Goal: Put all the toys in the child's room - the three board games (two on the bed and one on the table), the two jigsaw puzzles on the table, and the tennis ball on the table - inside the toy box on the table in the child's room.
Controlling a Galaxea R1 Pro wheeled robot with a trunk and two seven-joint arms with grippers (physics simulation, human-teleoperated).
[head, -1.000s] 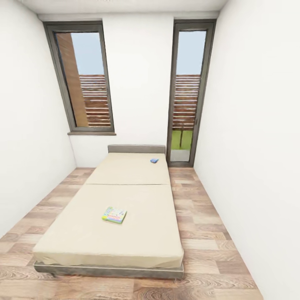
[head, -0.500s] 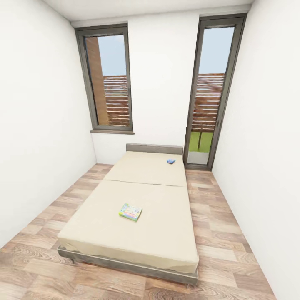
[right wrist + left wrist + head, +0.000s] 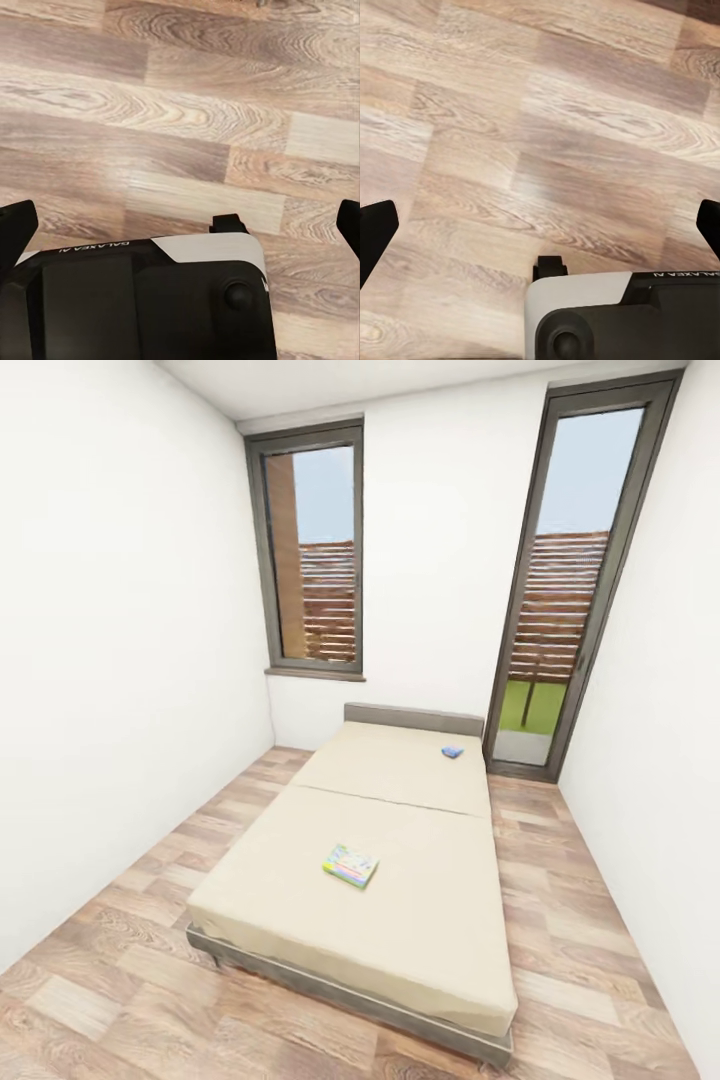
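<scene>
The bed (image 3: pixel 400 860) stood lengthwise on the floor (image 3: pixel 130 990), headboard (image 3: pixel 413 717) against the far wall. One game (image 3: pixel 351 866) lay near the mattress middle, towards the foot; another (image 3: pixel 452 752) lay well apart, near the headboard's right end. A window (image 3: pixel 312 560) stood behind-left, a glass door (image 3: pixel 565 600) behind-right.

We see the bed (image 3: pixel 400 860) on wood floor (image 3: pixel 130 980), multicoloured board game (image 3: pixel 351 866) mid-mattress, small blue board game (image 3: pixel 452 752) near headboard (image 3: pixel 413 717).
</scene>
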